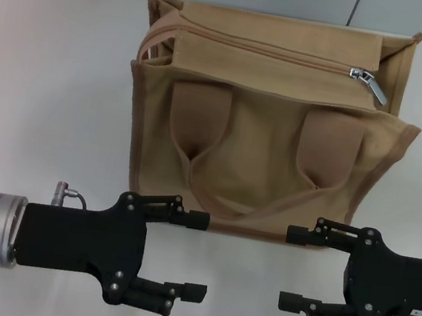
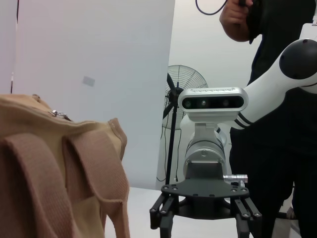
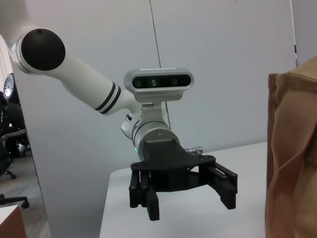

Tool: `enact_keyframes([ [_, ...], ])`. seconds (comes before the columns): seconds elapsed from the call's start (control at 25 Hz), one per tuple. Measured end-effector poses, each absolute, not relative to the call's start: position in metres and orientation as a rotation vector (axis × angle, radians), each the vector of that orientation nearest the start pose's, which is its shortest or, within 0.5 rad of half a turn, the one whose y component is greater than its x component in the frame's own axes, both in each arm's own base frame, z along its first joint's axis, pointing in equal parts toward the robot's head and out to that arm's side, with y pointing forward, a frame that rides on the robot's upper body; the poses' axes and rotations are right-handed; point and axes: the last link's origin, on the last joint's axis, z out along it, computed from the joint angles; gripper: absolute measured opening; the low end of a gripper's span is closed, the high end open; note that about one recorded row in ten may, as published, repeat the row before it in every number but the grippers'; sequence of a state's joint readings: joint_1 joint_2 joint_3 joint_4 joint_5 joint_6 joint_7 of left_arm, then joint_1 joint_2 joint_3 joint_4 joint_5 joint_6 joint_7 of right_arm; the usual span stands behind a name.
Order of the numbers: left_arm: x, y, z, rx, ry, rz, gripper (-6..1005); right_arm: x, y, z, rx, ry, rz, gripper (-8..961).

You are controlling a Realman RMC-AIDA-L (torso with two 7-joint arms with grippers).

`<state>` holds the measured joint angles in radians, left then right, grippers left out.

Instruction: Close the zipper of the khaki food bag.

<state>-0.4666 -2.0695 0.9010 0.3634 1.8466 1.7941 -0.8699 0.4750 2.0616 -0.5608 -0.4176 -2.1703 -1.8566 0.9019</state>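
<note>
Tan canvas forms the khaki food bag (image 1: pixel 267 135), which stands on the white tabletop (image 1: pixel 45 82) at the far centre, its zipper (image 1: pixel 269 52) running along the top with the silver pull tab (image 1: pixel 369 83) at the right end. Near the robot, the left end effector (image 1: pixel 191 254) and right end effector (image 1: pixel 296 268) hover with fingers spread apart, facing each other, holding nothing
</note>
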Motion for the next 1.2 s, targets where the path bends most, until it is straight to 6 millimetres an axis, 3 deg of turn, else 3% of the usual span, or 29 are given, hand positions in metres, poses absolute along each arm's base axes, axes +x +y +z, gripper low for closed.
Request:
enact_keyframes([
  [1.2, -0.2567, 0.2487, -0.0478, -2.952, -0.178, -1.043, 832, 0.2742, 0.2533, -0.0228, -2.928, 0.234, 0.965, 795],
])
